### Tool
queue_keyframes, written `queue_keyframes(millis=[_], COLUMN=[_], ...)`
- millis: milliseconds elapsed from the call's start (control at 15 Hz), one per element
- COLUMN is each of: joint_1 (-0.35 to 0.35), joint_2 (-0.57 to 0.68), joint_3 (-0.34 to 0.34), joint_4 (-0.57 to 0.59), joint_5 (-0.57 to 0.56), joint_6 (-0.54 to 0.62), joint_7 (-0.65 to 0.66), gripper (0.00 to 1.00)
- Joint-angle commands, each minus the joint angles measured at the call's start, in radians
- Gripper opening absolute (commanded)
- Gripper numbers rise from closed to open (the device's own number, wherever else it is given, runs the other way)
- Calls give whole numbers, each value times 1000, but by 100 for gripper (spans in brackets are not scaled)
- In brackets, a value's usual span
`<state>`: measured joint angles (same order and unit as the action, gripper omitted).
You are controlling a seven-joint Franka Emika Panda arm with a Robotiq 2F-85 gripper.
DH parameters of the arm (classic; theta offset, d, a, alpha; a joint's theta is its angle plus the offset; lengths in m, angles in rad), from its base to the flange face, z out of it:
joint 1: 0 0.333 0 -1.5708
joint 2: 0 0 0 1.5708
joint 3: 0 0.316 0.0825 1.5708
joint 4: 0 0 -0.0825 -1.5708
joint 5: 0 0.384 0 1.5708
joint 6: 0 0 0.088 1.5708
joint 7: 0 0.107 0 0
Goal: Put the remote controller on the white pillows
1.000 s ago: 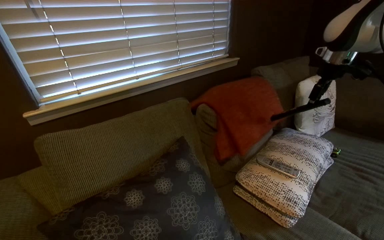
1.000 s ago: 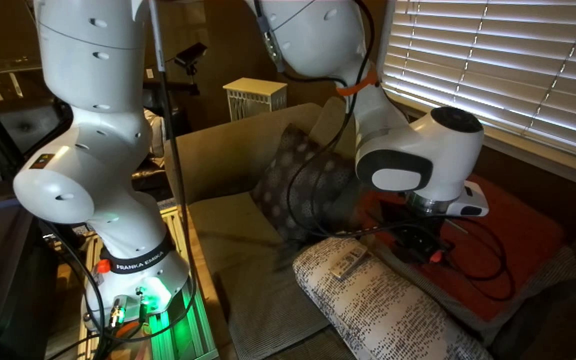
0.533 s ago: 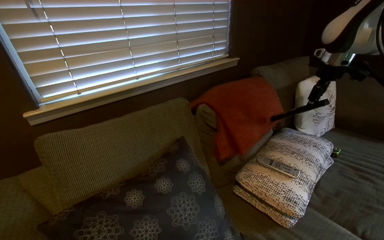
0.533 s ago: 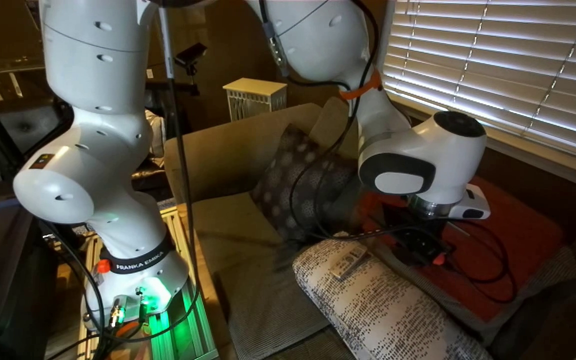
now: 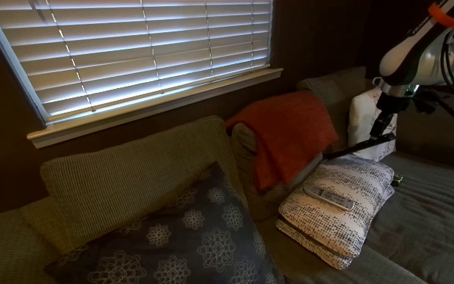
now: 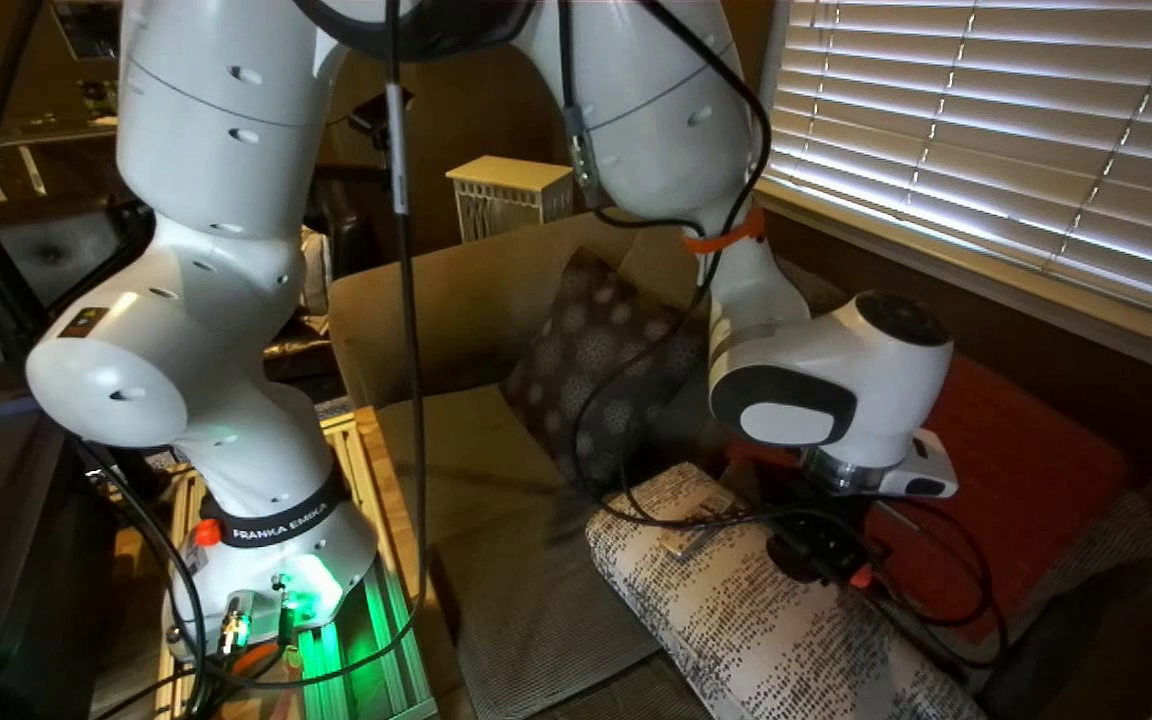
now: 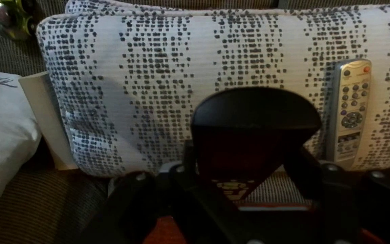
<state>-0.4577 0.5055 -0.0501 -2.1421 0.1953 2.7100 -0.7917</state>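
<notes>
The remote controller (image 5: 359, 147), a slim black bar, is gripped by my gripper (image 5: 377, 136) and tilts slightly in an exterior view. In the wrist view its dark rounded end (image 7: 256, 108) juts forward between the fingers of my gripper (image 7: 244, 161). The white pillows (image 5: 325, 227), dotted with grey bands, lie stacked flat on the sofa. Against them the bar overlaps the far end of the top pillow (image 7: 201, 51); whether it touches cannot be told. Cables and the gripper body (image 6: 821, 545) hide the bar in an exterior view.
A silver remote (image 7: 350, 112) lies on the top pillow. Beside the stack are an orange-red blanket (image 5: 290, 134), a white cushion with a drawn pattern (image 5: 359, 118) and a small green toy (image 5: 397, 180). A dark floral cushion (image 5: 195, 240) rests farther along the sofa.
My arm has come down over the last half second, bringing the held remote controller lower toward the pillows. The pillows and the silver remote have not moved.
</notes>
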Motion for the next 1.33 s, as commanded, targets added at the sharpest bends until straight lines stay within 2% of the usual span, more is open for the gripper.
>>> queue_keyframes(millis=[0, 467, 933, 1267], joint_1=[-35, -88, -102, -127], joint_2=[67, 164, 220, 257], joint_3=[34, 76, 77, 106], joint_4=[42, 125, 193, 233], joint_5=[-10, -39, -89, -95], joint_6=[71, 95, 88, 86], joint_7=[-30, -51, -75, -106], gripper=[42, 42, 42, 42])
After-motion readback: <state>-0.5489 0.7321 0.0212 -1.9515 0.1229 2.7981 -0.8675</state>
